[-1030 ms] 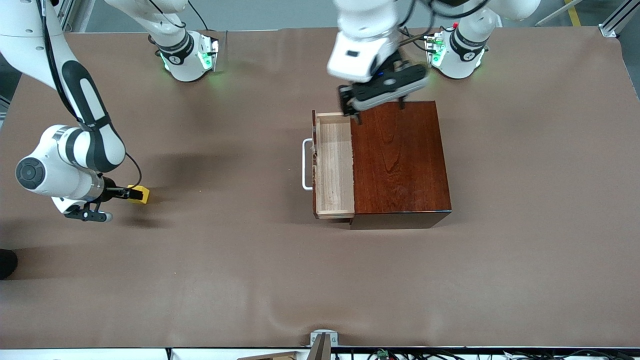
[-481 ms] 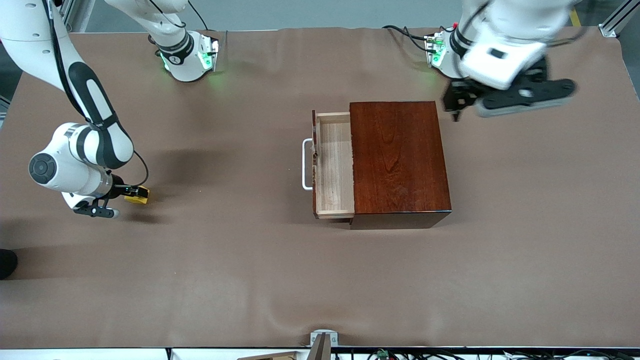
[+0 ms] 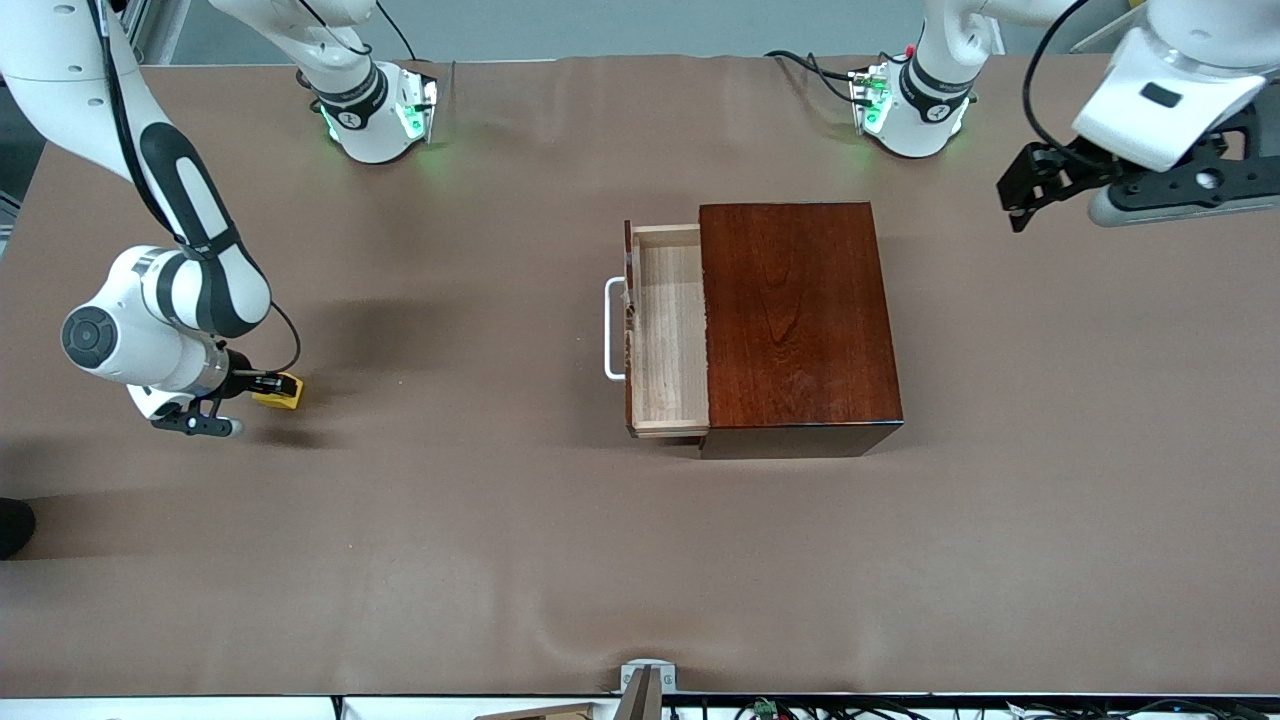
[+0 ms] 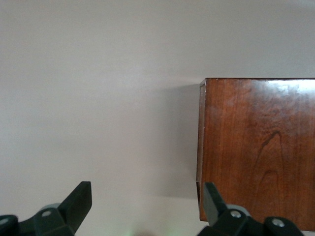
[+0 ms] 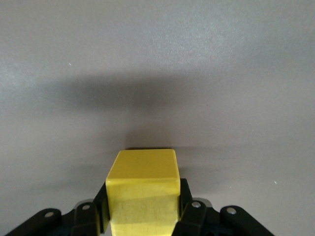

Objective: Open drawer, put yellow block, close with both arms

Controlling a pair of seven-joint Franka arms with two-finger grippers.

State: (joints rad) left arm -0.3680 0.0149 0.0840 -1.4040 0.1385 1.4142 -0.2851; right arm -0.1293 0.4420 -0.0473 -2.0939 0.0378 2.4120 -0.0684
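The yellow block (image 3: 279,390) sits at the right arm's end of the tabletop (image 3: 450,550), caught between the fingers (image 5: 186,201) of the right tool (image 3: 262,383). Those fingers are closed tight against two opposite sides of the block, as the right wrist view shows, with the block's upper face bare above them. The right tool is low at the tabletop, and its white arm (image 3: 160,300) bends down to it from the base at the table's edge.

Well apart from that tool, toward the middle of the tabletop, stands the dark wooden box (image 3: 795,315). Its drawer (image 3: 668,330) is pulled out, its pale tray facing up and its white handle (image 3: 611,328) pointing toward the right arm's end.

The left tool (image 3: 1020,190) hangs in the air over bare tabletop at the left arm's end, off to the side of the box. Its fingers (image 4: 78,199) are spread wide with nothing between them.
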